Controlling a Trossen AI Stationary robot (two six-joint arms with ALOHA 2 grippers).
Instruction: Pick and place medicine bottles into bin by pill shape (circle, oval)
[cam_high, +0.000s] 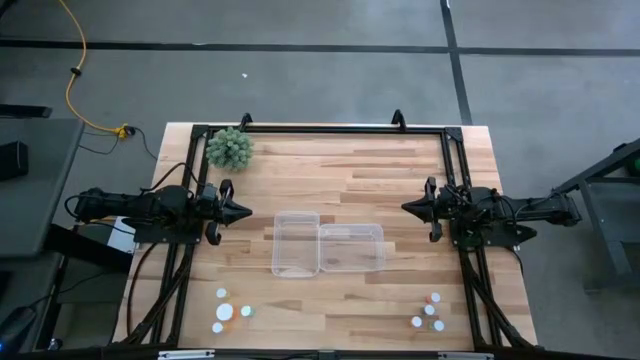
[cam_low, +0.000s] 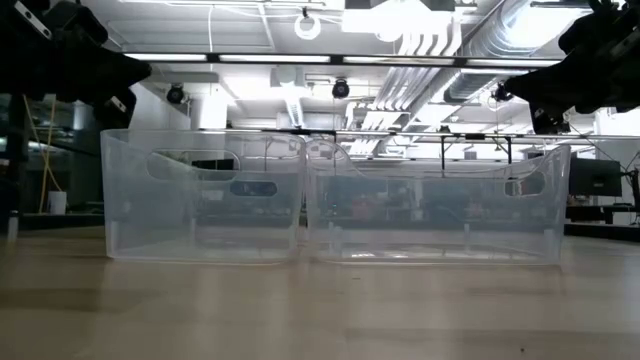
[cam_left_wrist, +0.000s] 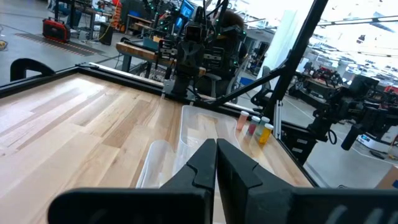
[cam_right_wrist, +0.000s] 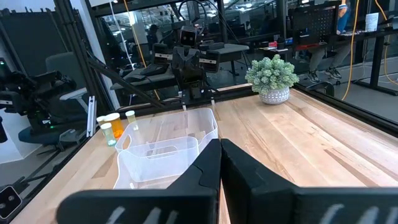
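Note:
Two groups of small white-capped medicine bottles stand near the table's front edge: one at the front left (cam_high: 225, 312), also in the right wrist view (cam_right_wrist: 115, 127), and one at the front right (cam_high: 429, 312), also in the left wrist view (cam_left_wrist: 255, 127). Some have orange bodies. Two clear bins (cam_high: 296, 243) (cam_high: 350, 247) stand side by side mid-table. My left gripper (cam_high: 245, 212) (cam_left_wrist: 216, 146) is shut and empty, hovering left of the bins. My right gripper (cam_high: 405, 208) (cam_right_wrist: 220, 144) is shut and empty, hovering right of them.
A fuzzy green plant ball in a pot (cam_high: 229, 148) stands at the far left corner. A black frame rail (cam_high: 320, 128) runs along the table's far edge and sides. In the low view, the bins (cam_low: 205, 195) (cam_low: 440, 205) fill the middle.

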